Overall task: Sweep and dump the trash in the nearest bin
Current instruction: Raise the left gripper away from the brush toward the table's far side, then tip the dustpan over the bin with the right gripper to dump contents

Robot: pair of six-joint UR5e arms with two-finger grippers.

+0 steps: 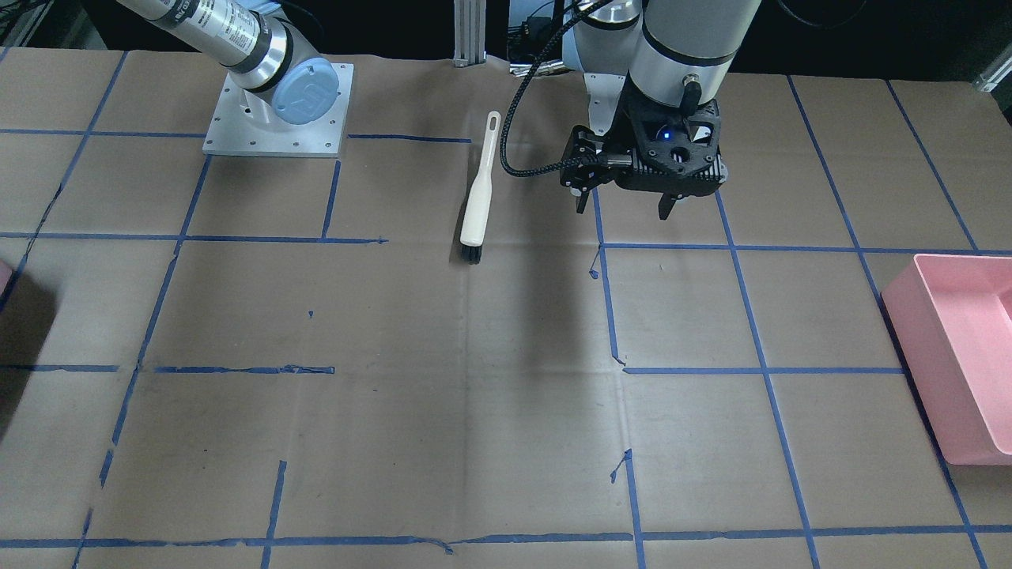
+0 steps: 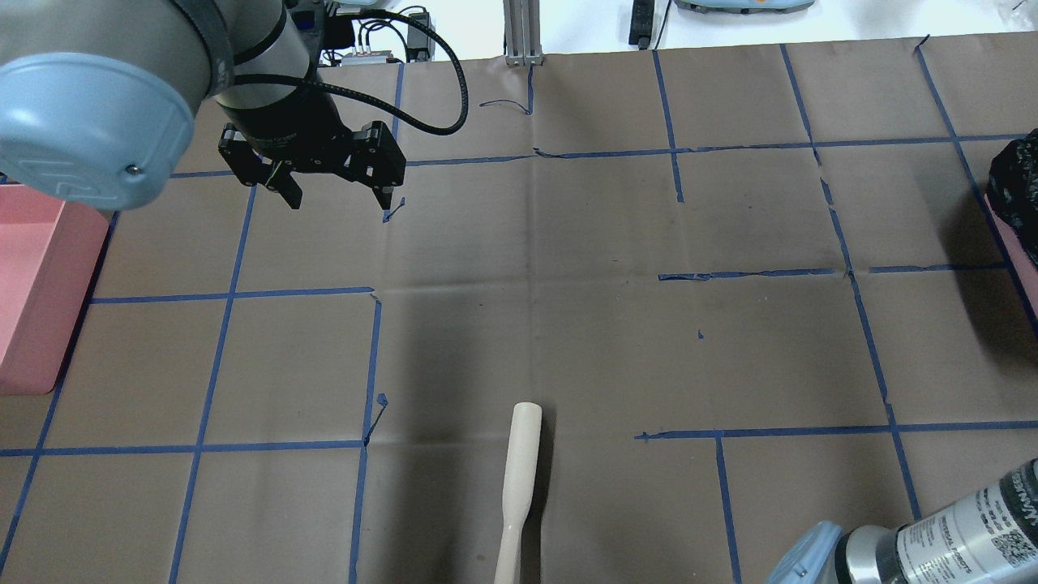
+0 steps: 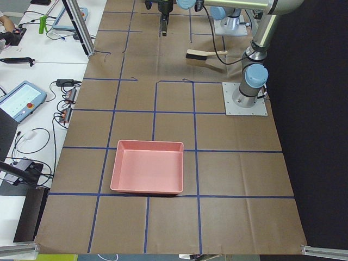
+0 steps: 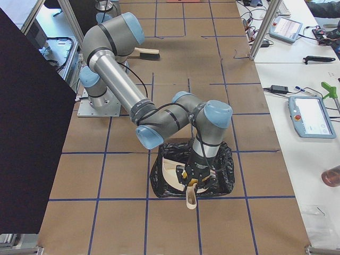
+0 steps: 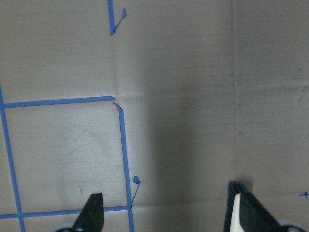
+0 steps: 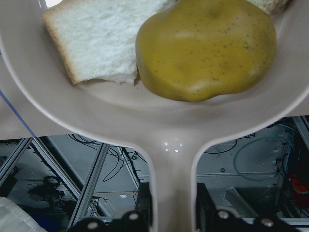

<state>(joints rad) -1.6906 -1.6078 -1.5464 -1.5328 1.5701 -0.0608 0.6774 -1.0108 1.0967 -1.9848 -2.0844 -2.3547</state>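
Observation:
My right gripper (image 6: 174, 205) is shut on the handle of a cream dustpan (image 6: 145, 121). In the pan lie a white bread slice (image 6: 91, 41) with a tan crust and a round yellow-green fruit (image 6: 207, 46); the corner of a second slice (image 6: 273, 4) peeks out behind the fruit. In the exterior right view the right gripper (image 4: 192, 183) holds the pan (image 4: 171, 171) over the black-bag-lined bin (image 4: 226, 178). That bin shows as a pink sliver (image 1: 3, 276) in the front view. My left gripper (image 2: 336, 199) hangs open and holds nothing.
A white hand brush (image 1: 479, 194) with dark bristles lies on the brown paper near the left gripper (image 1: 624, 209). A large pink tub (image 2: 32, 284) stands at the table's left end. Blue tape lines grid the table. Operator benches with devices flank the far side.

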